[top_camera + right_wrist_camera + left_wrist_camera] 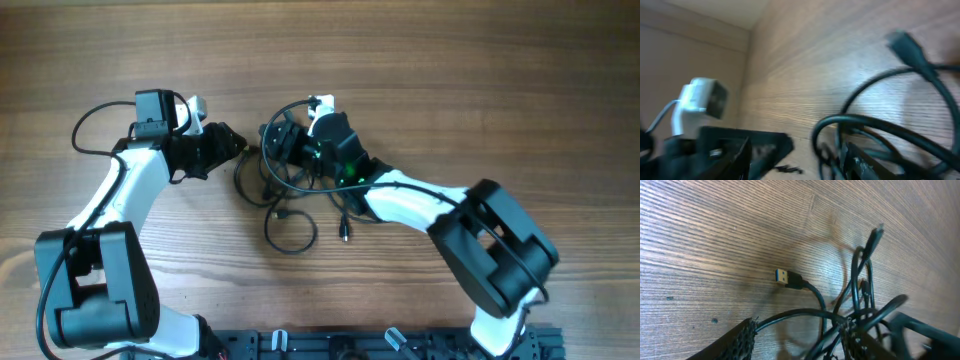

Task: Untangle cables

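Cables (810,287) tangle on the wooden table (450,60) between left pincer (238,146) and right pincer (273,138), both with jaws apart.

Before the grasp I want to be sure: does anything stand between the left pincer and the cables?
Nothing visible does. In the left wrist view, strands of the cables lie right in the gap of the left pincer, between its fingers, on the wooden table.

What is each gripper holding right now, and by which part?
Left gripper: nothing pinched; its jaws stand apart around loops of the thin black cables. Right gripper: too blurred to tell, cables lie between its jaws.
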